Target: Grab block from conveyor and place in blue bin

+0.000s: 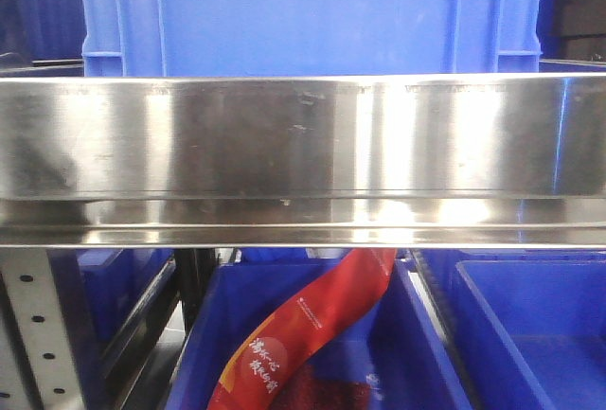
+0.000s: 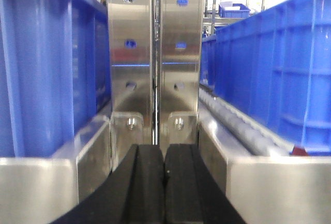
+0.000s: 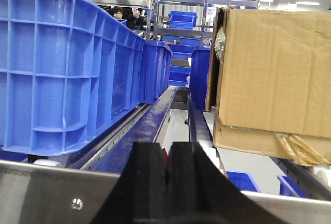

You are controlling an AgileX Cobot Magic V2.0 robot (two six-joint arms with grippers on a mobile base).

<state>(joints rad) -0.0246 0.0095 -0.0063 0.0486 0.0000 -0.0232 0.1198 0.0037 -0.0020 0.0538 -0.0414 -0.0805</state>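
Observation:
No block shows in any view, but a roller conveyor runs at right in the left wrist view. Blue bins are everywhere: one large blue bin (image 1: 312,12) stands above a steel rail in the front view, and two more blue bins (image 1: 227,325) sit below it. My left gripper (image 2: 164,151) is shut with nothing in it, its black fingers pressed together and pointing at two steel posts (image 2: 129,53). In the right wrist view my right gripper (image 3: 168,149) is also shut and empty, above a steel rail (image 3: 51,193). Neither gripper appears in the front view.
A broad stainless rail (image 1: 303,145) fills the front view; a red printed packet (image 1: 312,320) lies in the lower bin. Blue crates (image 2: 46,69) (image 2: 274,63) flank the left gripper, with rollers (image 2: 232,120) at right. A tall blue crate (image 3: 57,69) and a cardboard box (image 3: 279,69) flank the right gripper.

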